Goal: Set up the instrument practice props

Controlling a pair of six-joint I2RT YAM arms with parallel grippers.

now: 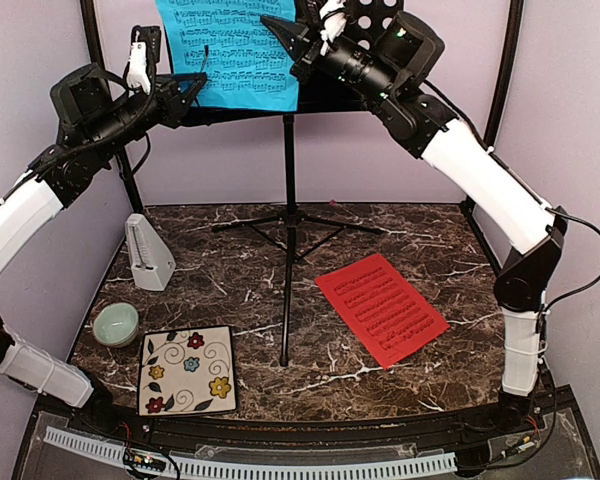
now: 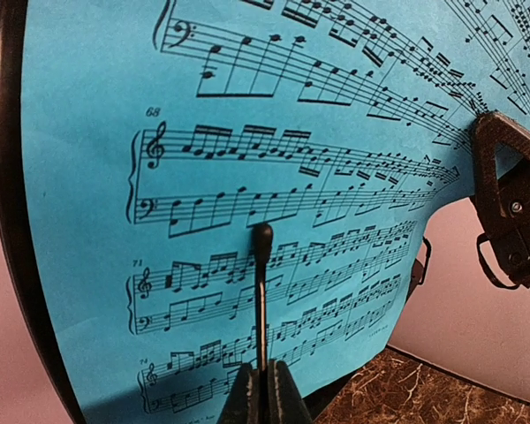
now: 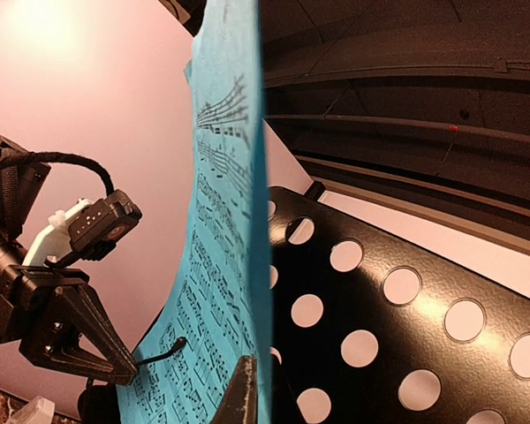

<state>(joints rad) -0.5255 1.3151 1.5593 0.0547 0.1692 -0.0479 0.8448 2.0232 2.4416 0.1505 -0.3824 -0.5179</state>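
Left gripper (image 2: 264,382): fingers pressed together, pinching the base of a thin black wire arm (image 2: 261,274). The wire stands up across the face of the blue sheet of printed music (image 2: 247,132), its rounded tip against the paper. It is probably the stand's page retainer, held there to pin the lower part of the sheet flat.

Right gripper (image 3: 256,380): jaws nearly closed with the sheet's right edge running between them. Only one finger shows; the other is hidden behind the paper. From the left wrist view the paper bows toward this gripper. The grip looks meant to steady the loose side while the left pins.

The blue sheet is upright against the desk of the black perforated-metal music stand (image 3: 406,327), covering its left part. The holes of the right part are bare, room for a second page.

The stand's thin tripod legs rest at mid-table on the dark marble-patterned table (image 1: 430,240).

The red sheet of printed music (image 1: 380,308) lies flat on the table right of the stand pole, not yet raised. The small whitish pyramid metronome (image 1: 148,252) is upright at the left. The small pale green bowl (image 1: 115,323) and the square floral-patterned tile (image 1: 188,370) sit near the front left.

Judgement: first page nearly set; red sheet next.
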